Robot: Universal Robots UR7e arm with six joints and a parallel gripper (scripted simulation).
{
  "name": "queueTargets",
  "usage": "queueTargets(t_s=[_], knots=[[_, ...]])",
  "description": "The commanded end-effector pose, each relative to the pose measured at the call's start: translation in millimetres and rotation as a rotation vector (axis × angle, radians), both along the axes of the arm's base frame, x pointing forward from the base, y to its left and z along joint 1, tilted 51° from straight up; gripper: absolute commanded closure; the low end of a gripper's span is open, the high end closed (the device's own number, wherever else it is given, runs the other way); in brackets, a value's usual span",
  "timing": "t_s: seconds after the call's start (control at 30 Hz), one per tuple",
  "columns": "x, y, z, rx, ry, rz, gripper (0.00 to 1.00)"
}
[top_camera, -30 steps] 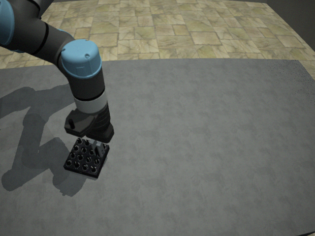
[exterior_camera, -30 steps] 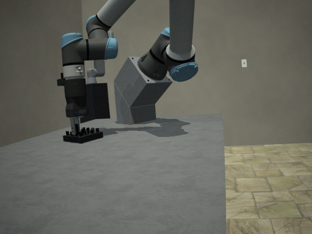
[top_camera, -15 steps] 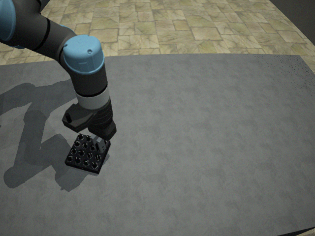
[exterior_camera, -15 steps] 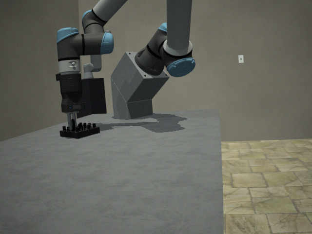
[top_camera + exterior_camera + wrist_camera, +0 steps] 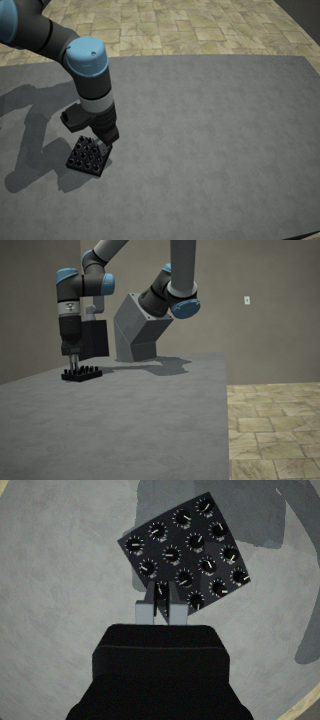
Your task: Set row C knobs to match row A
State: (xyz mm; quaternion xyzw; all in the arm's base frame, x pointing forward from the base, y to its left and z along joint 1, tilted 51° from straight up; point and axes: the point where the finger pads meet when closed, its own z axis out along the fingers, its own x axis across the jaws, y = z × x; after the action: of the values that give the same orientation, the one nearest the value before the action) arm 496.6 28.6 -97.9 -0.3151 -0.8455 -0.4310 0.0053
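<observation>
The black knob box (image 5: 84, 170) (image 5: 89, 376) (image 5: 201, 583) stands flat on the table, turned askew in the wrist view with row A along its upper left edge. My gripper (image 5: 103, 153) (image 5: 73, 371) (image 5: 161, 592) points down, shut on knob C1 (image 5: 161, 591), one finger on each side. C1's line runs nearly upright in the wrist view. A1 (image 5: 134, 545) has its line nearly level there. C2 (image 5: 184, 578), C3 (image 5: 207, 565) and C4 (image 5: 230, 554) stand free of the fingers. D1 is mostly hidden beside the fingers, and C1 is hidden in the top view.
Knobs B1 (image 5: 147, 568) and D2 (image 5: 196, 600) stand close to the fingers. The grey table (image 5: 206, 129) (image 5: 129, 420) stretches away from the box. The arm's grey pedestal (image 5: 143, 351) and a dark block (image 5: 96, 339) stand behind the box in the exterior view.
</observation>
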Motion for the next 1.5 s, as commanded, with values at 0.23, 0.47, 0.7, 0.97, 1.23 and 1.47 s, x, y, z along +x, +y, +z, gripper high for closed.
queueTargets(t_s=[0.23, 0.47, 0.7, 0.97, 1.23, 1.47], knots=[[0.4, 0.3, -0.7, 0.072, 0.212, -0.184, 0.70], [-0.8, 0.8, -1.0, 0.102, 0.296, -0.255, 0.70], [0.2, -0.5, -0.8, 0.141, 0.404, -0.351, 0.70], [-1.4, 1.0, -1.2, 0.174, 0.495, -0.426, 0.70], [-0.4, -0.1, -0.9, 0.210, 0.595, -0.515, 0.70], [-0.8, 0.2, -1.0, 0.233, 0.658, -0.568, 0.70]])
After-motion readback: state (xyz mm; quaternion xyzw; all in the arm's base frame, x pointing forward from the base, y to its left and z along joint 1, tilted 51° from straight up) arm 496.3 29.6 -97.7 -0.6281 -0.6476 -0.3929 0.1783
